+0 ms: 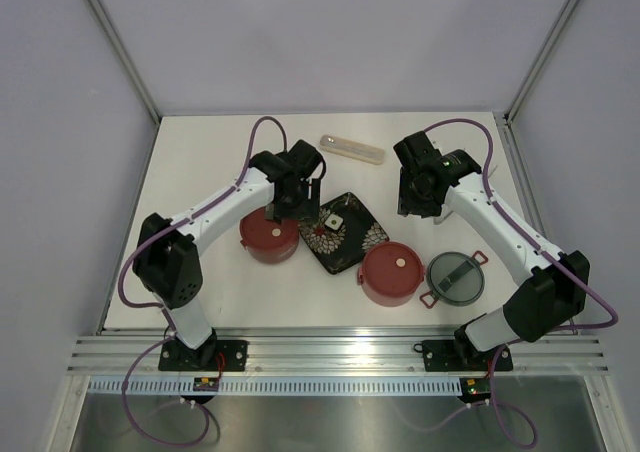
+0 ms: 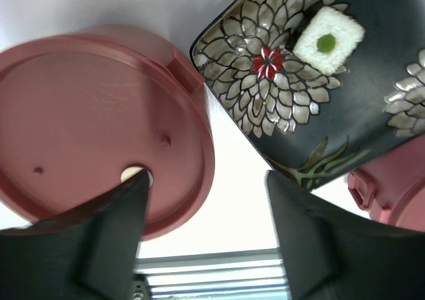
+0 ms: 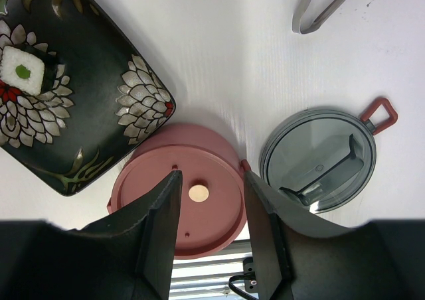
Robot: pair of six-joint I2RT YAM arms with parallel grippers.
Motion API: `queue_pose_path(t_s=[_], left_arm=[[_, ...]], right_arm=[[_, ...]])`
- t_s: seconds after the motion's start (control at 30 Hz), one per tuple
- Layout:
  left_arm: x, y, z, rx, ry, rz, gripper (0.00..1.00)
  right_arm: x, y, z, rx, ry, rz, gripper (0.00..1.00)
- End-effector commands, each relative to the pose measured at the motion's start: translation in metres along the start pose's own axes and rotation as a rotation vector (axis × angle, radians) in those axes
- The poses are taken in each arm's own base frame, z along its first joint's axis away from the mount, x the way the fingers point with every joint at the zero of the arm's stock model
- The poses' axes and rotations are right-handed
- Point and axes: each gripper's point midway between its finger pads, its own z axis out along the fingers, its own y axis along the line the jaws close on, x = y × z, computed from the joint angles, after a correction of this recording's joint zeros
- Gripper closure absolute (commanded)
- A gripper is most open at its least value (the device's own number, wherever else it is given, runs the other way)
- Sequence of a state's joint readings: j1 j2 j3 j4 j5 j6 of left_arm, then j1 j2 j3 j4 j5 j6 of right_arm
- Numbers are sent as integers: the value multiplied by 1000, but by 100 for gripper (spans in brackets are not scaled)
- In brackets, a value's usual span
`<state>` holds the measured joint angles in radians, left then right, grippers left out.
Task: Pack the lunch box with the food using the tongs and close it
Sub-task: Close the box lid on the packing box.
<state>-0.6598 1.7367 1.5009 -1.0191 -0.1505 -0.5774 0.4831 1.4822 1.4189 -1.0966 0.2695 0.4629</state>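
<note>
One pair of tongs (image 3: 298,25) lay past the grey top lid (image 3: 319,160), and with left gripper (image 2: 207,180) and right gripper (image 3: 211,177) both spread empty, I judged them light, stiff, slippery, best pinched across both arms midway.

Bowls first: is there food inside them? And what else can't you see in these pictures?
- Food in the left bowl and right bowl: in every view, the red lids cover them.
- Tongs: the right wrist view shows only the bent end, and the top edge cuts off the rest. In the top view they show only in part, the rest hidden under the right arm.
- Case: in the top view, it is too small to tell what is inside.
</note>
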Motion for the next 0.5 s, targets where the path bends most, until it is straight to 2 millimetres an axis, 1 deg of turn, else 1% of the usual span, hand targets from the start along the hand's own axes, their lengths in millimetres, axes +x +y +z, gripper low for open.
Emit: queue_pose_path(t_s=[0.0, 0.03, 0.07, 0.1, 0.13, 0.17, 0.2, 0.23, 0.27, 0.3, 0.33, 0.37, 0.4, 0.43, 0.47], left_arm=[[-21, -3, -39, 22, -86, 3, 21], [-24, 0, -44, 18, -101, 2, 20], [-27, 2, -53, 24, -129, -1, 26], [-28, 6, -55, 16, -142, -6, 34], [-29, 9, -56, 16, -149, -18, 45], [-34, 14, -57, 25, -167, -50, 63], [-32, 18, -54, 29, -154, -68, 68], [-26, 23, -46, 22, -131, -82, 70], [-29, 27, -45, 26, -138, -111, 70], [-28, 28, -42, 26, -138, -120, 68], [-20, 32, -33, 16, -116, -124, 67], [-22, 33, -27, 22, -122, -140, 66], [-18, 33, -21, 29, -106, -143, 65], [-6, 38, -7, 11, -69, -146, 64], [-5, 37, 2, 11, -67, -155, 64]], right_arm=[[-9, -2, -8, -11, -36, 12, 50], [-9, -2, -8, -10, -38, 12, 50], [-8, -2, -8, -11, -37, 12, 50], [-8, -3, -8, -8, -37, 12, 50], [-8, -2, -8, -13, -37, 9, 50], [-8, -2, -8, -10, -37, 9, 50], [-8, -1, -8, -12, -34, 8, 50], [-8, -1, -8, -16, -35, 10, 50], [-8, -1, -8, -16, -35, 6, 50], [-8, -1, -8, -15, -34, 7, 50], [-8, -1, -9, -18, -36, 8, 50], [-9, -1, -9, -19, -37, 8, 50], [-8, -1, -8, -18, -36, 8, 50], [-7, -1, -8, -18, -34, 7, 50], [-6, -1, -7, -17, -28, 7, 50]])
